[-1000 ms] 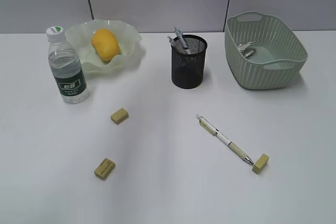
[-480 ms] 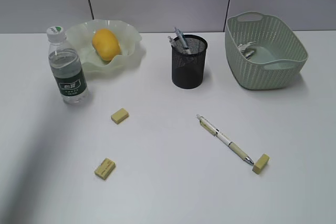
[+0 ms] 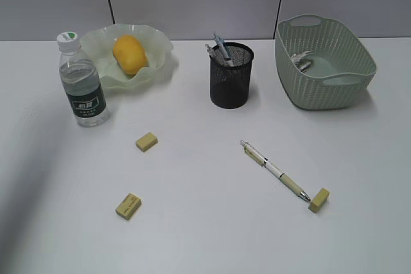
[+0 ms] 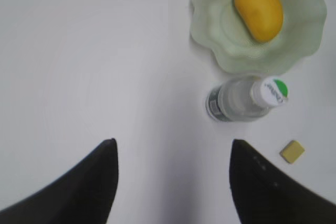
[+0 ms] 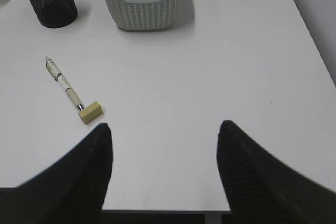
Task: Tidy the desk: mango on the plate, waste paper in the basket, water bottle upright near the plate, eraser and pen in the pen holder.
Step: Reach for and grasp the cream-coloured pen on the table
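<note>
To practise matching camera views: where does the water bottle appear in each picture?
Exterior view: water bottle upright at left, front-left of the plate.
Left wrist view: seen from above, right of centre, just below the plate.
Right wrist view: not in it.
Shared landmark: the mango on the plate.

Desk (image 3: 205,235) plain white. Mango (image 3: 129,54) yellow-orange on pale translucent green plate (image 3: 160,46). Water bottle (image 3: 81,84) clear, dark green label, white cap. Pen holder (image 3: 230,76) black mesh. Basket (image 3: 321,91) pale green, woven pattern. Three erasers tan: (image 3: 146,141), (image 3: 128,205), (image 3: 318,199). Pen (image 3: 274,170) white and beige.
</note>
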{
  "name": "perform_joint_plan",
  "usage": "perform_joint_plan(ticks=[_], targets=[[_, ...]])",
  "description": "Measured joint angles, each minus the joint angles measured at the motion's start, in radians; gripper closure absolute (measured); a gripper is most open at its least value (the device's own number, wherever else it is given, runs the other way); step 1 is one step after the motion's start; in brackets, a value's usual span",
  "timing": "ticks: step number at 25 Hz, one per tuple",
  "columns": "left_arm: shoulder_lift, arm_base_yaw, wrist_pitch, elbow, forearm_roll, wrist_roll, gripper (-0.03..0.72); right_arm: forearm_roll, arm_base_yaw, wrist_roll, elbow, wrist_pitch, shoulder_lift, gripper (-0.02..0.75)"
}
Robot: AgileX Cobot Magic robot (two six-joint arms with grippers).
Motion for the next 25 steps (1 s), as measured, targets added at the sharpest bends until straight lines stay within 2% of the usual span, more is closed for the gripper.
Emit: perform_joint_plan(ticks=[7, 17, 25], targets=[[-0.196, 0.000, 0.000, 0.255, 0.006, 0.011, 0.186, 0.000, 0.000, 0.000, 0.000, 0.000, 0.000, 0.240], [-0.649, 0.000, -0.039, 0.724, 0.057, 0.015, 0.186, 0.000, 0.000, 0.000, 0.001, 0.000, 0.000, 0.240], [-1.041, 0.000, -0.120, 0.956, 0.071, 0.018, 0.186, 0.000, 0.000, 0.000, 0.002, 0.000, 0.000, 0.240]])
